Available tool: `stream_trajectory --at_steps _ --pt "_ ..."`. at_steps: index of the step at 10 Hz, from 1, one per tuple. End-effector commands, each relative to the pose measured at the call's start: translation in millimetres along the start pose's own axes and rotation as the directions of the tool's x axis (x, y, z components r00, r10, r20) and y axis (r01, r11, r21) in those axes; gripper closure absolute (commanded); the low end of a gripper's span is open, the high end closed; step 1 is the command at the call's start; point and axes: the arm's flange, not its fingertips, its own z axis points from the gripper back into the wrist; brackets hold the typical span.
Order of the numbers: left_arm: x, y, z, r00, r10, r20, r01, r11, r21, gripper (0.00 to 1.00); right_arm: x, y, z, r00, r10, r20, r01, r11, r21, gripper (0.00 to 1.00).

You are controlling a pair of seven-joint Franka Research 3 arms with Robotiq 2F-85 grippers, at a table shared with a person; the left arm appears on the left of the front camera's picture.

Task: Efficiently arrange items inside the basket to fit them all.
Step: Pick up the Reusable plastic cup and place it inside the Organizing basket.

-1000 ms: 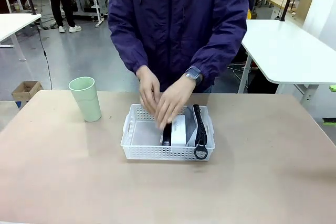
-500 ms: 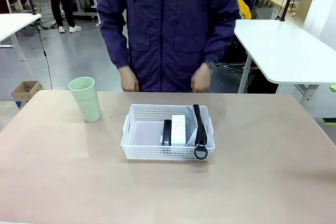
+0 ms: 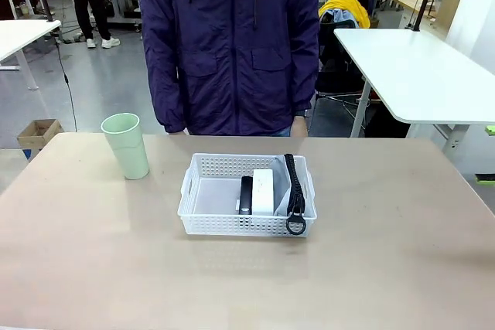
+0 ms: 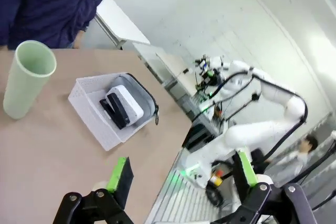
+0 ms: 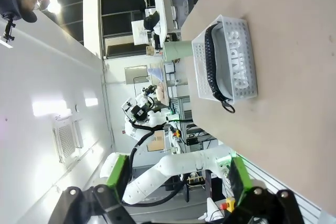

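Left pincer (image 4: 182, 171): jaws wide apart, holding nothing, above counter (image 3: 387, 268). Right pincer (image 5: 177, 174): jaws also wide apart, holding nothing, well back from basket (image 3: 209, 226).

Basket at counter middle. Right half packed side by side: slim black device (image 3: 246, 195), white box (image 3: 263, 191) touching it, grey pouch (image 3: 281, 179) against right wall. Black strap (image 3: 292, 187) runs along right rim; ring (image 3: 295, 226) hangs over near wall. Left half of basket bare.

Pale green cup (image 3: 126, 146) upright on counter, outside basket, to its left, apart.

Person (image 3: 228, 44) stands at far edge.
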Motion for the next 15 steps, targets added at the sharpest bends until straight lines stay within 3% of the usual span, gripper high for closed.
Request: stream_trajectory --at_steps 1,4,5,8,11,12,15 --pt "20 22 -26 0.99 -0.109 -0.092 0.113 0.993 0.031 0.0 -1 6 2 1.0 -0.005 0.0 0.005 1.0 0.01 0.0" --pt "48 74 -75 0.989 -0.052 -0.139 0.068 0.991 0.111 0.0 -1 6 2 1.0 -0.005 0.0 0.005 1.0 0.01 0.0" --pt "56 91 -85 0.984 -0.023 -0.174 0.037 0.997 0.075 0.0 -1 6 2 1.0 -0.005 0.0 0.005 1.0 0.01 0.0" --pt "81 140 -76 0.989 0.134 -0.067 -0.127 0.986 0.106 0.0 -1 6 2 1.0 -0.005 0.0 0.005 1.0 0.01 0.0" --pt "86 148 -71 0.989 0.147 0.024 -0.149 0.973 0.177 0.0 -1 6 2 1.0 -0.005 0.0 0.005 1.0 0.01 0.0" --pt "79 158 -70 0.988 0.139 -0.064 -0.128 0.981 0.146 0.0 -1 6 2 1.0 -0.005 0.0 0.005 1.0 0.01 0.0" --pt "82 160 -68 0.988 0.147 -0.038 -0.14 0.977 0.16 0.0 -1 6 2 1.0 -0.005 0.0 0.005 1.0 0.01 0.0"
